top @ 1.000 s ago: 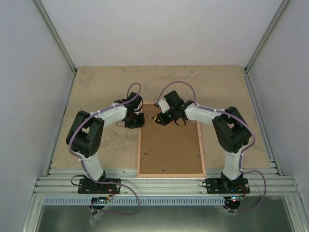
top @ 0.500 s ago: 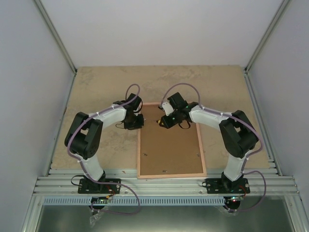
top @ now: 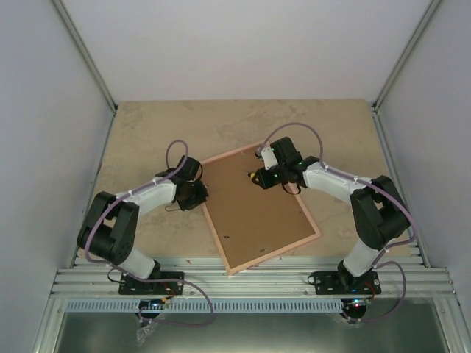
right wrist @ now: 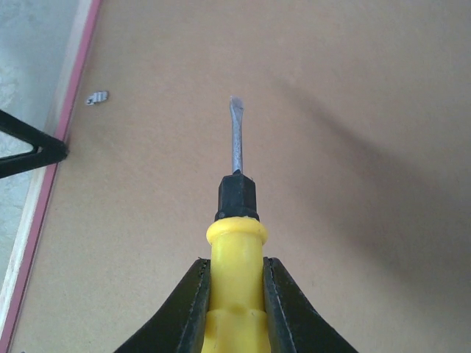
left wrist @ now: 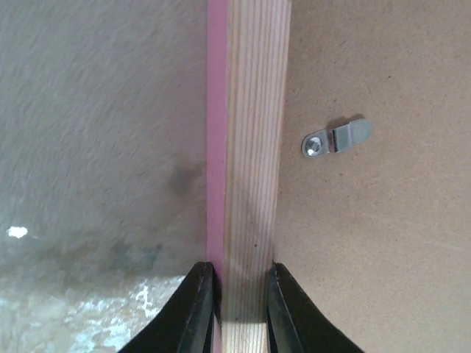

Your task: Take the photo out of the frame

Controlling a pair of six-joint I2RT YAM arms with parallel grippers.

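The left hand [left wrist: 241, 294] is nearly closed. Its two dark fingers pinch the bare wooden rail of the frame [left wrist: 250, 147], one on the pink outer side and one on the inner side against the brown backing board [left wrist: 368, 257]. A small metal retaining clip [left wrist: 335, 138] sits on the board just beside that rail, screwed at one end.

The right hand [right wrist: 234, 294] is clamped on the yellow handle of a flat-blade screwdriver [right wrist: 235, 220]. The blade points forward over bare board, well apart from any clip. Whether the tip touches the board cannot be told.

The frame lies face down and skewed on the beige desk [top: 147, 132] between the two arms. Its near corner reaches onto the ribbed metal strip [top: 397, 273] along the front edge. The photo is out of sight, presumably under the backing board.

The frame is probably light and stiff, but its rails are thin, so the pinch on one rail is a sound hold for steadying it. The board looks thin and rigid and should lift off once the clips are turned aside with the blade. The paper print is likely to crease or smudge easily, so it is best taken by its border.

The left arm has its elbow out to the left and its forearm angled in to the frame's left long edge. The right arm has its elbow out to the right, with its forearm reaching in over the far part of the frame and its wrist tipped down.
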